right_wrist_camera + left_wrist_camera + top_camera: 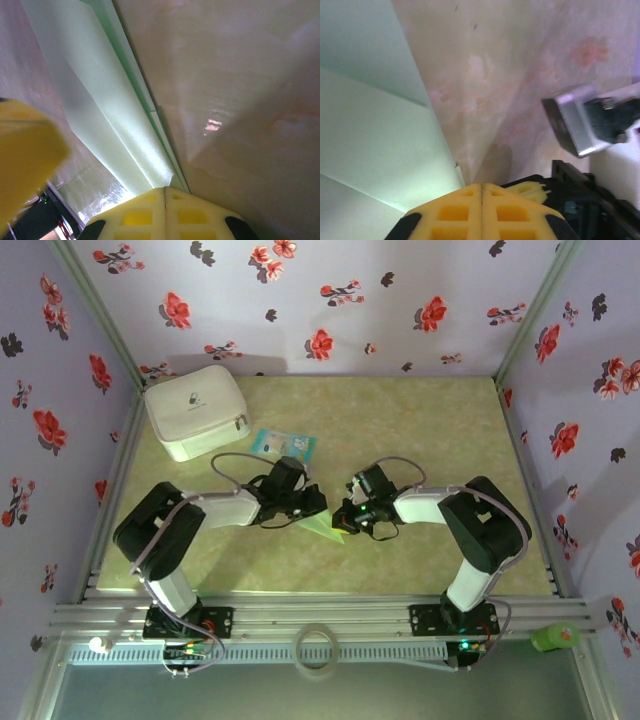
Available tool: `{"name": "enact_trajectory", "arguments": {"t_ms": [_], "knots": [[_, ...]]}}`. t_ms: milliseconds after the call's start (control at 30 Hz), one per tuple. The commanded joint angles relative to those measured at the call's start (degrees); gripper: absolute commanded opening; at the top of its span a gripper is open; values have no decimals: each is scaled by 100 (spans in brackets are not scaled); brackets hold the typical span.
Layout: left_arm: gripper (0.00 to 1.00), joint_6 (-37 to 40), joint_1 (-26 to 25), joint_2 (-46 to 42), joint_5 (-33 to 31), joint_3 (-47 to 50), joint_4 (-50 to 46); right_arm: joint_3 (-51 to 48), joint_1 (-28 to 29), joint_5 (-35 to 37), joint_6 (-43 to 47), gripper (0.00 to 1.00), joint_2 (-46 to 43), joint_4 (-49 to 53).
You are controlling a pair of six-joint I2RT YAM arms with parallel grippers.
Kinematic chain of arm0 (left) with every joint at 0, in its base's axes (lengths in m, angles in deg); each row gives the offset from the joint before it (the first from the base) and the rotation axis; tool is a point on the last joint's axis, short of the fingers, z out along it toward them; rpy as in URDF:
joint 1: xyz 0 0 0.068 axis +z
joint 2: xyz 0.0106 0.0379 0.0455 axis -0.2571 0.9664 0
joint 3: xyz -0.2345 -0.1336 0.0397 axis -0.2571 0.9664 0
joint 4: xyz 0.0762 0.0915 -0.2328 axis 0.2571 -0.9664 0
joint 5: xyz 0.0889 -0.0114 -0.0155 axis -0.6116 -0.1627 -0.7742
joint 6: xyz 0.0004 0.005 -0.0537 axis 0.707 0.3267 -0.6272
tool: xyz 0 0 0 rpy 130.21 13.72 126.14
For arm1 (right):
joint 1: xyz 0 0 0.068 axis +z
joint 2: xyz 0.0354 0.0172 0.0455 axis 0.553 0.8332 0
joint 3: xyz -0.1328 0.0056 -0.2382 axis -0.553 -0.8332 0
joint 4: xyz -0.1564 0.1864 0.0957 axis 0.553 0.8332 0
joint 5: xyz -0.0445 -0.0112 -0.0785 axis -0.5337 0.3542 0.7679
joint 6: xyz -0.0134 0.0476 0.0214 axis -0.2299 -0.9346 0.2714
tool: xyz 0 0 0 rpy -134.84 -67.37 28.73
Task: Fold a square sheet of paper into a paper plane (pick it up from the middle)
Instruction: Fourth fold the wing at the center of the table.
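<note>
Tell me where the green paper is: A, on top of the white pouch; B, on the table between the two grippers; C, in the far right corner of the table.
B: the green paper lies on the table, with the left gripper and right gripper at either side.

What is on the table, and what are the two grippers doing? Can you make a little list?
paper: pale green, folded with creases, in the middle of the table
left gripper: shut, tip at the paper's edge
right gripper: shut, tip at the paper's folded edge
holding the paper: cannot tell
pouch: white, back left corner
packet: small, blue and white, near the pouch
</note>
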Motion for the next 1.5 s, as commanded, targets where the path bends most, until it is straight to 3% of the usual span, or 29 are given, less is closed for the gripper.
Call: {"name": "enact_trajectory", "arguments": {"t_ms": [0, 233, 467, 900, 1467], "knots": [[4, -254, -44, 280, 115, 103, 124, -202, -29, 464, 95, 1, 102, 584], [4, -128, 40, 548, -42, 79, -204, -264, -29, 520, 121, 0, 149, 598], [5, 68, 535, 504, -162, 284, -285, -371, -29, 605, 182, 0, 161, 687], [8, 755, 1313, 350, 204, -134, -799, -355, -16, 631, 346, 0, 153, 1040], [11, 1023, 1670, 280, 233, -287, -731, -460, -11, 907, 500, 0, -293, 1292]]}}
